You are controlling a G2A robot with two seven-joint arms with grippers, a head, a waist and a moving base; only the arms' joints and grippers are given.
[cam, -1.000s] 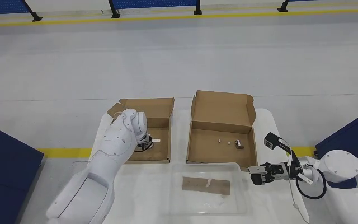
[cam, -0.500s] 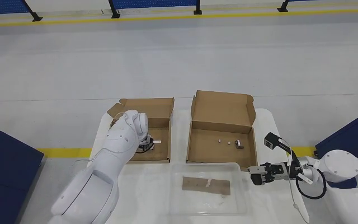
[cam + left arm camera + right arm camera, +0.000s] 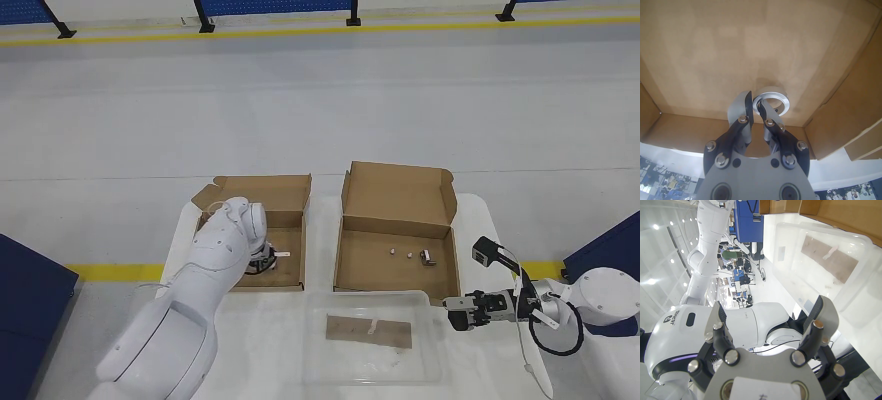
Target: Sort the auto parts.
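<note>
Left wrist view: metal ring (image 3: pixel 786 103) sits bore-upward.

I see the white bench (image 3: pixel 474 225) carrying the open left box (image 3: pixel 287 270) and right box (image 3: pixel 378 266) side by side, a clear bin (image 3: pixel 372 294) nearer the robot.

White glossy arm shells (image 3: pixel 210 265) with rounded joints, black cable (image 3: pixel 556 352) looped at right wrist, left gripper (image 3: pixel 755 108) and right gripper (image 3: pixel 770 311) alike, grey metal palm plate, black linkages, silver screws, dark ribbed pads (image 3: pixel 814 309), purple strip (image 3: pixel 683 358) on white torso (image 3: pixel 745 321)
</note>
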